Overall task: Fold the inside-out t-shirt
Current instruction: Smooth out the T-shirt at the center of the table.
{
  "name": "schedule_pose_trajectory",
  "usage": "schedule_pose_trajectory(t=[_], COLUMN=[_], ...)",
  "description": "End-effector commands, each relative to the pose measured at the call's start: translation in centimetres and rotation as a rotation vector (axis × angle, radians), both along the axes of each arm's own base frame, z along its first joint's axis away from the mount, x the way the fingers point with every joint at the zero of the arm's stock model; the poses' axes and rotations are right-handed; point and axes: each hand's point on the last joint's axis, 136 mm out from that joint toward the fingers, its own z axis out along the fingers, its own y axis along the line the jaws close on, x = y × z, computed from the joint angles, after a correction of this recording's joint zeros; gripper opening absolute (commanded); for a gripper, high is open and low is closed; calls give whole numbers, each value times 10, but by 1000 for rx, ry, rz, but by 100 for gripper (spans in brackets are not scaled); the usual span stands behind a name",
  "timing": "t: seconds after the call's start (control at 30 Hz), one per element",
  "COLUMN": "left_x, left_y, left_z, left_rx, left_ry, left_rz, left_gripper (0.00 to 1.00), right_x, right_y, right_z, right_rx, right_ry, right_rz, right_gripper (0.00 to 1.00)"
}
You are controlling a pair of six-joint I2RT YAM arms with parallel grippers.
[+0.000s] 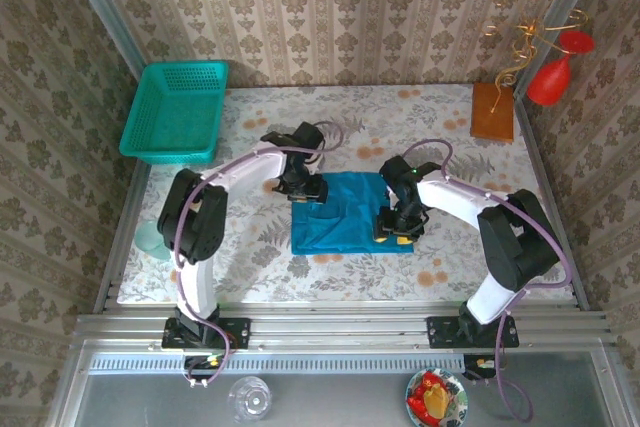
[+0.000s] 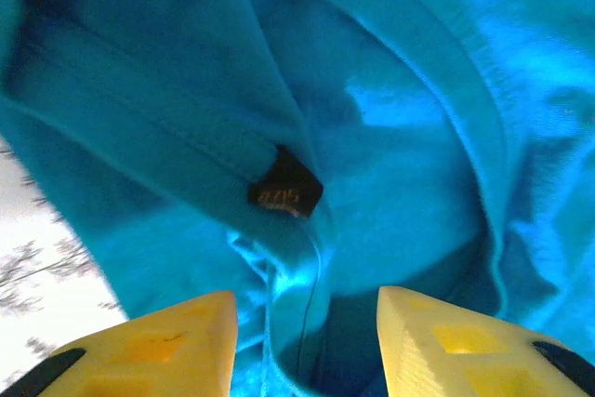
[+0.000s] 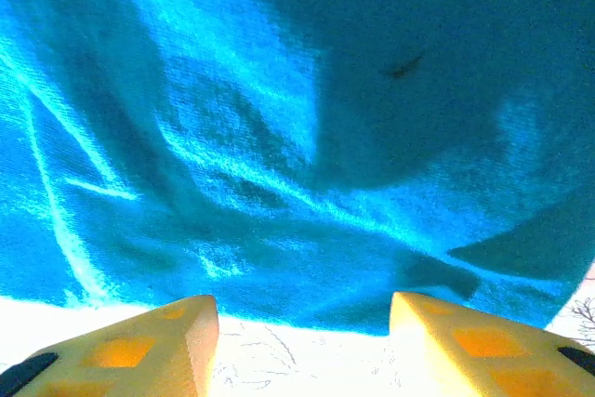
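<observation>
Spreading its two yellow fingers [image 2: 167, 346] apart, the left gripper [image 2: 307, 309] pinches nothing; blue cloth shows through the gap between them. Seen from above, this left gripper [image 1: 300, 187] sits at about 10 o'clock on the inside-out t-shirt [image 1: 345, 212], over its far left corner. Just ahead of the fingers in the wrist view, at 12 o'clock, a small dark label [image 2: 285, 188] lies where stitched seams meet on the inside-out t-shirt [image 2: 400, 137].

The right gripper [image 3: 304, 309] also stands apart-jawed and empty, its yellow fingers [image 3: 163, 346] hovering above the near hem of the inside-out t-shirt [image 3: 279, 90], with white patterned tabletop showing below that hem. From overhead the right gripper [image 1: 397, 232] is at about 4 o'clock on the cloth.

The garment lies in a roughly rectangular, creased bundle at the middle of the flowered table [image 1: 350, 277], between the two arms. Farther out, a teal mesh basket [image 1: 175, 112] rests at 10 o'clock on the table's far left corner, well apart from the cloth. A brown wooden block [image 1: 492, 110] stands at 2 o'clock, with red ornaments [image 1: 550, 77] beside it.
</observation>
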Motion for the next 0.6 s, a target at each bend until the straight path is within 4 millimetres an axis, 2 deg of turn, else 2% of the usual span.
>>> schedule_pose_trajectory(t=[0.0,0.07,0.13,0.23,0.3,0.4,0.5,0.57], left_x=[-4,-5,-5,-6,-5,-5,-8,-10], left_y=[7,15,25,41,49,62,72,79], left_z=[-21,-29,-33,-30,-24,-18,-18,-20], left_rx=[66,120,165,228,237,240,249,261], left_ry=[40,41,34,15,-5,-12,0,11], left_rz=[20,21,21,21,32,58,72,73], left_gripper=[45,42,34,22,17,18,27,27], right_x=[-5,-8,-9,-14,-16,-19,-21,-21], right_y=[-8,-12,-16,-26,-35,-39,-40,-39], right_z=[-3,-10,-16,-24,-27,-30,-31,-30], right_rx=[-48,-71,-80,-112,-137,-139,-137,-132], right_ry=[30,45,52,76,82,90,94,93], right_rz=[-3,0,-3,-15,-24,-33,-35,-38], right_gripper=[54,54,54,54,54,54,54,54])
